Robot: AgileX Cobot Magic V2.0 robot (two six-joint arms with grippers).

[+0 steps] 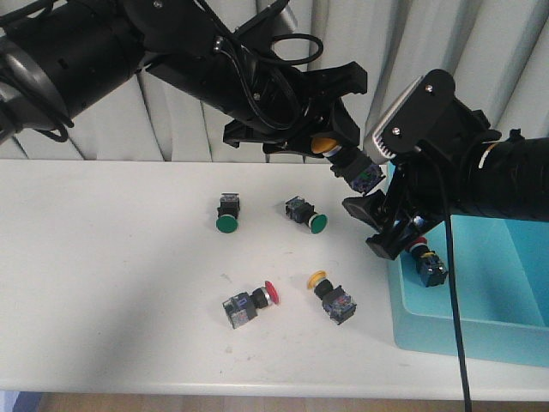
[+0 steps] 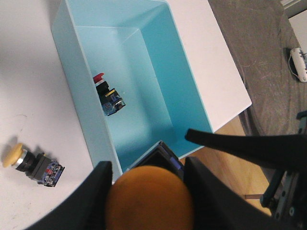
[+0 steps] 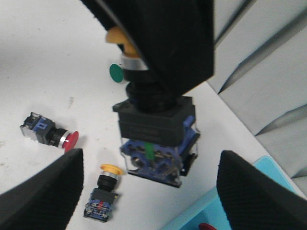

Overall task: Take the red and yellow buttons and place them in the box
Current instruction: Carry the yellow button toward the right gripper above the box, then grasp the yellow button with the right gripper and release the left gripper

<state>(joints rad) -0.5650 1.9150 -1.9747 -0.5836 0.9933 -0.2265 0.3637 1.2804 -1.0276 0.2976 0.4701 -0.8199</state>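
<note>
White counter (image 1: 103, 257) under pleated curtains (image 1: 515, 51). Left arm stretched across, fingers (image 1: 339, 142) clamped on a yellow button (image 1: 347, 159) held in the air by the blue box (image 1: 480, 292). Right fingers (image 1: 386, 227) spread wide, empty, in the air facing the held button. Red button (image 1: 426, 262) in the box; another red one (image 1: 249, 302) and a yellow one (image 1: 333, 296) on the counter, beside two green buttons (image 1: 266, 215).

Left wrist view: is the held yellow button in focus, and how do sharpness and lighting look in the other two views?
Left wrist view: the held yellow button is a blurred orange blob, while the box is sharp. Right wrist view: the right gripper's fingers are soft and the table buttons slightly blurred. Front view: evenly lit, with a broad soft shadow on the table.
</note>
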